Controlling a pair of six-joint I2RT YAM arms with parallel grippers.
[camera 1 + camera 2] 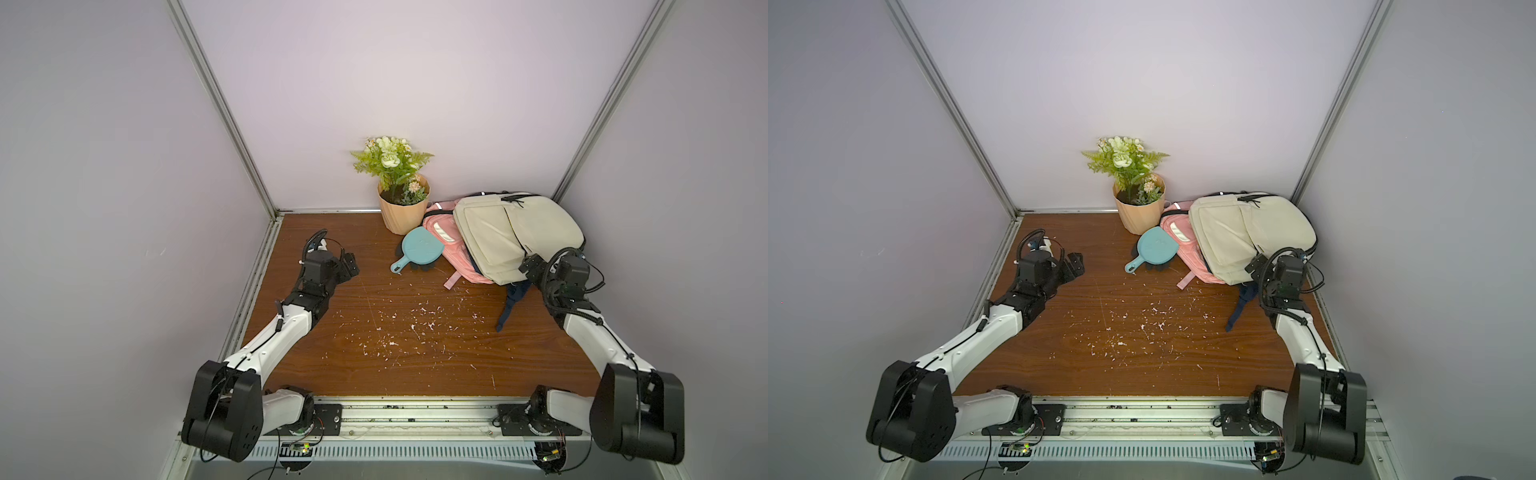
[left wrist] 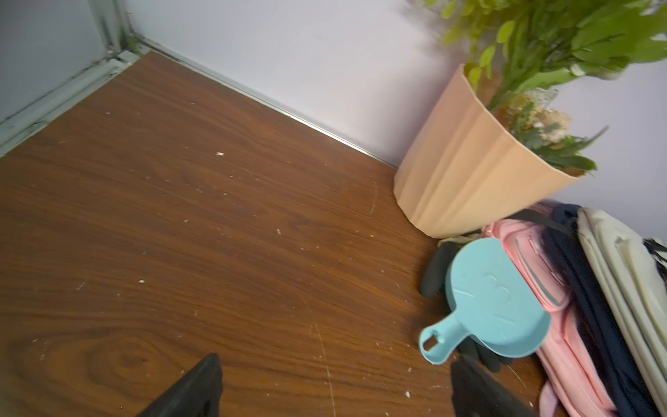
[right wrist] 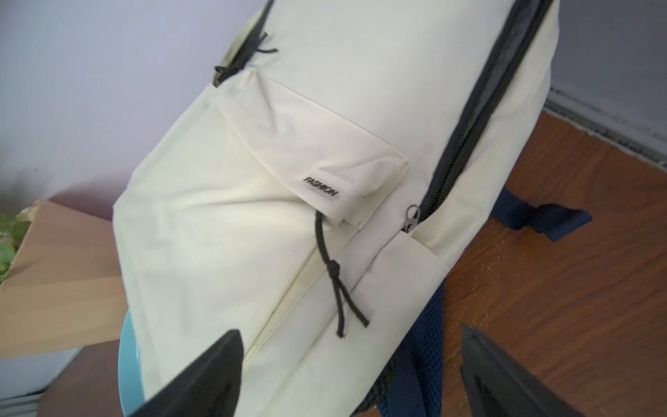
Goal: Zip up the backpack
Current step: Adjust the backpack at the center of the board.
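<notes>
Lilac walls box in a scuffed wooden tabletop (image 1: pixel 395 340), and at the back wall stands the flower pot (image 1: pixel 402 214), so we'll steer by that. Just to the pot's right, the cream backpack (image 1: pixel 517 232) lies slumped over a pink bag (image 1: pixel 446 249) that sits just beside the pot, and a blue scoop (image 1: pixel 417 248) rests on the near side of the pot. The right pincer (image 1: pixel 528 266) hovers at the backpack's end farthest from the pot, jaws spread wide and holding nothing. The left pincer (image 1: pixel 351 266), well apart on the pot's other side, is also wide and empty. From the right wrist, the dark zipper track (image 3: pixel 465 137) gapes, with the metal slider (image 3: pixel 412 216) at the end nearest the pincer, so the main compartment looks unzipped. My read is soft, light fabric that will bunch and skid toward the pot rather than resist a pull. That slider looks small and slick, a fingertip pinch only. The knotted black cord (image 3: pixel 335 278) seems to belong to the front pocket: an easier hold, but the wrong one. Better to pin the cloth beside the slider with one pincer and draw with the other.
</notes>
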